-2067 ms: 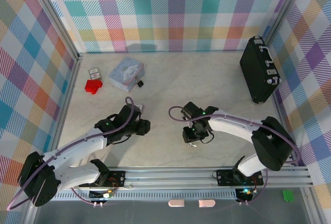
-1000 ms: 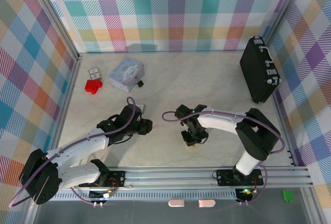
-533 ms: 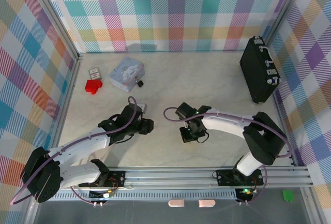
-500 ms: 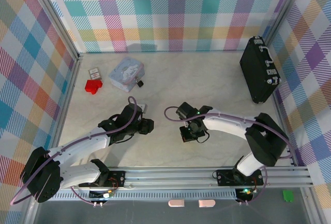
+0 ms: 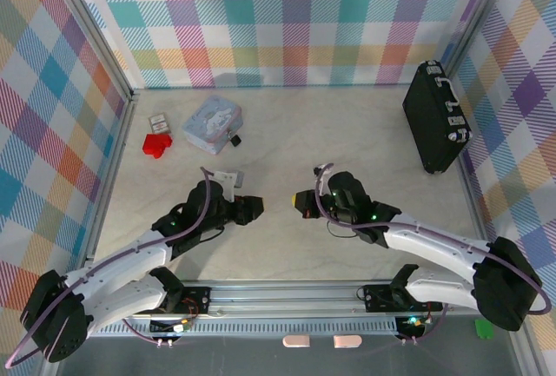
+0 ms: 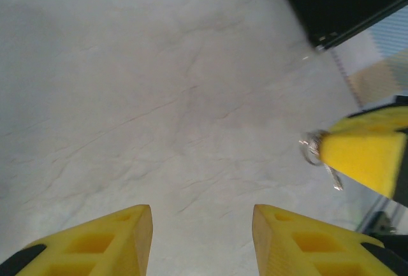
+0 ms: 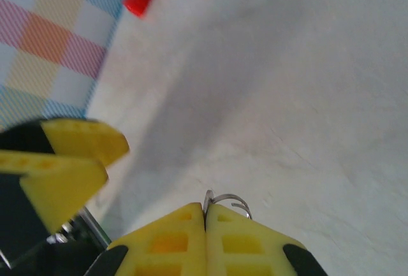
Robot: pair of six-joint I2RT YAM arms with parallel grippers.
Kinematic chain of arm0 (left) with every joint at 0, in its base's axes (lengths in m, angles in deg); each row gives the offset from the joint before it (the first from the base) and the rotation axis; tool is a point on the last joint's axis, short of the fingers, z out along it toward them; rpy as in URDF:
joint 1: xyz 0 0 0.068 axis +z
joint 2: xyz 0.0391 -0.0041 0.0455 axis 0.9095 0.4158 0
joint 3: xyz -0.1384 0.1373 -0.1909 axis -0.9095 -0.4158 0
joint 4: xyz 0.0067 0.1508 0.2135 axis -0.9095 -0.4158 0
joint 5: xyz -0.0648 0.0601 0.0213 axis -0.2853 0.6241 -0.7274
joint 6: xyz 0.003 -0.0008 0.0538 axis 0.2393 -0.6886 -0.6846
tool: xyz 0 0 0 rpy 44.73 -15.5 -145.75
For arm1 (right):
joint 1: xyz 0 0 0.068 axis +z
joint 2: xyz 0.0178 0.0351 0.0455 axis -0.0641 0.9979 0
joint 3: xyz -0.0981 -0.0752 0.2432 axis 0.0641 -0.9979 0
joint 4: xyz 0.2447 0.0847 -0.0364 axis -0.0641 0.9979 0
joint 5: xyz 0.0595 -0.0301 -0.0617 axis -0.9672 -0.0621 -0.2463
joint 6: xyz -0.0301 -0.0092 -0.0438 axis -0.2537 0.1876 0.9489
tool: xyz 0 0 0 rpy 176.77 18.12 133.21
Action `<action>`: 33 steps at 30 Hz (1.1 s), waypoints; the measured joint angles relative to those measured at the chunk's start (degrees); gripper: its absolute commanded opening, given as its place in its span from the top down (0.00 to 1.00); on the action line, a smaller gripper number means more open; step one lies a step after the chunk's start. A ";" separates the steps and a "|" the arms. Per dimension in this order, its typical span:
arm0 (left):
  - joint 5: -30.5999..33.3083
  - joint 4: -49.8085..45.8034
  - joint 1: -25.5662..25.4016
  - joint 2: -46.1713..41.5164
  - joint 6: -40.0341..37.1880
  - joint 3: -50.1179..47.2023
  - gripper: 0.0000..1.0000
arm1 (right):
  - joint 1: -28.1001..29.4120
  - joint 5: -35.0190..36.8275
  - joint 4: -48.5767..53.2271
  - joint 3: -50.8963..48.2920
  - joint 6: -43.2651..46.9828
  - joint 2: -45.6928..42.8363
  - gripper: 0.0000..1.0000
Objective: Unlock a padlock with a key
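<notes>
Here the right gripper [image 7: 205, 211] is pinched tight on a thin metal key ring [image 7: 227, 196], low in the centre of its wrist view. The left gripper [image 6: 201, 222] has its jaws partly apart, holding nothing. The padlock [image 5: 233, 140] lies upper left in the top view, just beside the pale blue tin [image 5: 211, 124].

We find the padlock [image 5: 233, 140] lying on the table [image 5: 287, 141], tiny and dark-bodied with a small silvery part, just beside the near right corner of the pale blue tin [image 5: 211, 122]. The key [image 7: 226, 197] sits well apart from it, clamped between the closed fingertips of the right tool [image 7: 205, 215]. Its silvery wire ring and a thin metal sliver protrude.
</notes>
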 measured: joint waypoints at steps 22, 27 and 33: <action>-12.35 26.80 0.00 4.94 9.60 -3.26 0.73 | 7.13 15.52 -39.76 -6.84 -17.49 8.59 1.00; -13.33 28.55 0.00 5.81 10.64 -3.21 0.74 | 7.78 16.11 -42.14 -6.84 -18.71 9.11 1.00; -13.57 30.62 0.00 7.32 11.89 -3.08 0.71 | 8.28 16.28 -43.89 -6.84 -19.71 9.22 1.00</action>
